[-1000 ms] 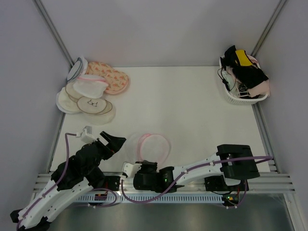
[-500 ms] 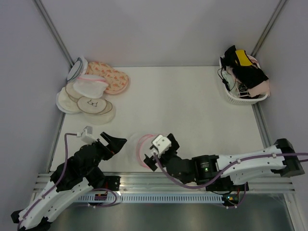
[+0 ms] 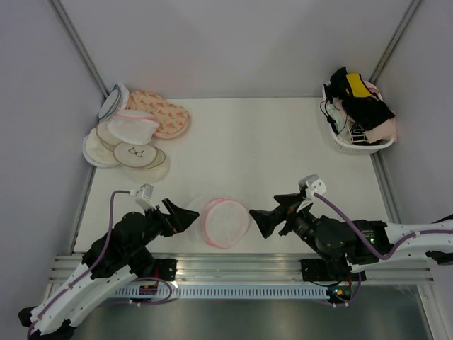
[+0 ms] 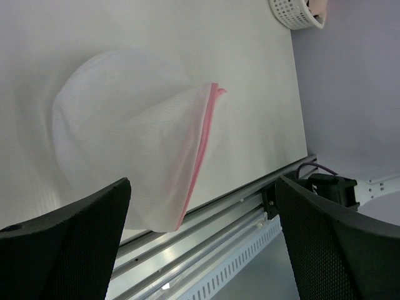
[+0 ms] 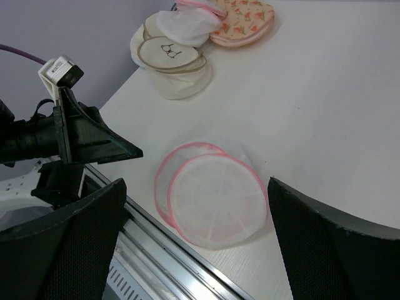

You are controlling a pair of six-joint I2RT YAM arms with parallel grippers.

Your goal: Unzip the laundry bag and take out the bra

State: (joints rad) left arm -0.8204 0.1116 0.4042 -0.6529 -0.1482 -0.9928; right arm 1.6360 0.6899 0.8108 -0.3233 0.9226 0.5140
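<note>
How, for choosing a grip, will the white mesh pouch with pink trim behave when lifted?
Probably floppy: the round white mesh laundry bag with pink zipper trim bulges softly. Likely light, being sheer mesh. Lying flat, it probably won't roll.

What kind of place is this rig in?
Probably a lab test cell: white table boxed by plain panels, left arm and right arm bolted to a rail, staged pile of pouches and a basket of garments.
</note>
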